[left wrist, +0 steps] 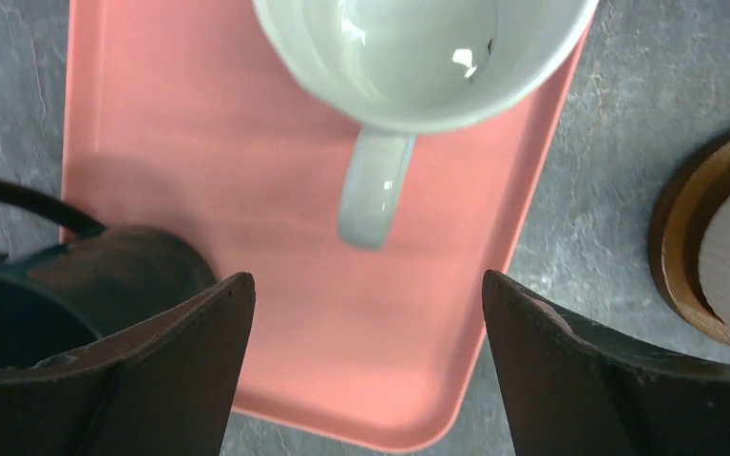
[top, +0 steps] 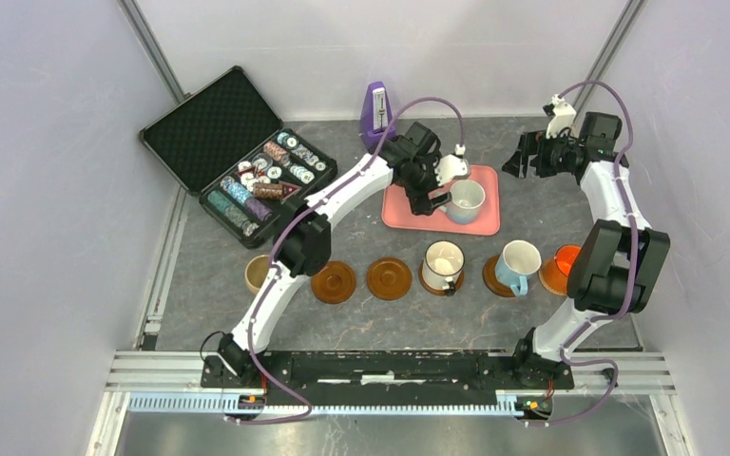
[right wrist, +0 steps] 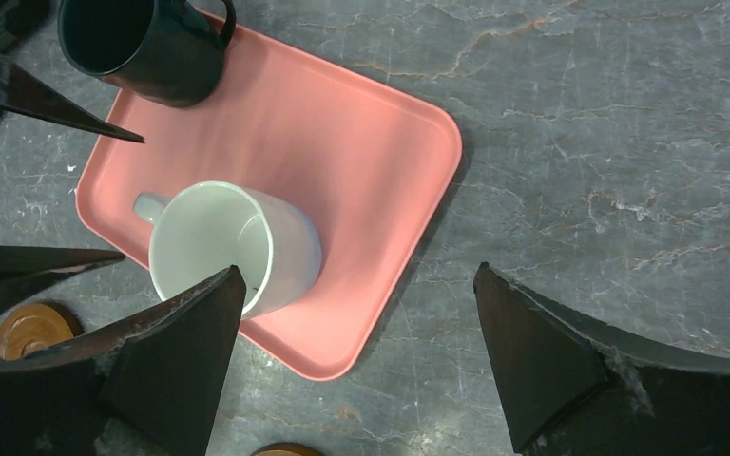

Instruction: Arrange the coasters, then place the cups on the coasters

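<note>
Jaws spread wide, the left gripper [left wrist: 366, 285] hangs over the pink tray [left wrist: 181, 142] facing the handle of the white mug [left wrist: 418, 57], the dark green mug [right wrist: 143, 43] just beside one finger [left wrist: 152, 380] and liable to be knocked as it closes, while the right gripper [right wrist: 358, 275], also wide, hovers nearby.

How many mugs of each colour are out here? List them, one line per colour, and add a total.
Tan mug: 1
White mug: 1
Cream-white mug: 1
Dark green mug: 1
Light blue mug: 1
Orange mug: 1
Total: 6
</note>
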Tool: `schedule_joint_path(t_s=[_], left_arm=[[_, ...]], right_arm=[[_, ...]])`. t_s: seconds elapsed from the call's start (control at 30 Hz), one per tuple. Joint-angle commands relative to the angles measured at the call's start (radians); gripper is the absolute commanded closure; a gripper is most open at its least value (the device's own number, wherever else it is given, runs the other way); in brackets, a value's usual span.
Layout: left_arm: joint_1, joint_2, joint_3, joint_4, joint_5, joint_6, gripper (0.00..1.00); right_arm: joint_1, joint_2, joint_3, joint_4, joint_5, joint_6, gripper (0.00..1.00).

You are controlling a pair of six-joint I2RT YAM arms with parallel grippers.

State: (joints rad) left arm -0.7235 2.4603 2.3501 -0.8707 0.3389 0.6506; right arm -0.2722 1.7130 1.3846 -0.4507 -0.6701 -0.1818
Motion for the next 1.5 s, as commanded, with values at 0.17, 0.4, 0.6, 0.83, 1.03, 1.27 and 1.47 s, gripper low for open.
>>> schedule_joint_path(t_s=[0.17,0.4,0.6,0.83,1.03,1.27,1.47], left_arm=[[-0.061,0.084,0.097,0.147,-0.046,0.089,0.08],[-0.077,0.095,0.092,0.16,-0.059,0.077,0.21],[-0.079,0.069,0.071,0.167,-0.055,0.018,0.37],[-0.079,0.025,0.018,0.197,-0.044,-0.034,0.66],[-0.076,0.001,0.0,0.212,-0.139,-0.141,0.88],[-0.076,-0.122,-0.175,0.306,-0.423,-0.371,0.98],[-0.076,-0.275,-0.38,0.402,-0.523,-0.515,0.98]], right_arm=[[-0.023,-0.04,0.019,0.048,-0.015,0.028,0.02],[-0.029,-0.03,0.02,0.047,-0.025,0.036,0.02],[-0.03,-0.024,0.019,0.049,-0.028,0.041,0.02],[-0.031,-0.021,0.016,0.041,-0.032,0.039,0.02],[-0.03,-0.019,0.018,0.033,-0.044,0.034,0.02],[-0.031,-0.019,0.023,0.025,-0.037,0.022,0.02],[-0.031,-0.009,0.025,0.027,-0.05,0.033,0.02]])
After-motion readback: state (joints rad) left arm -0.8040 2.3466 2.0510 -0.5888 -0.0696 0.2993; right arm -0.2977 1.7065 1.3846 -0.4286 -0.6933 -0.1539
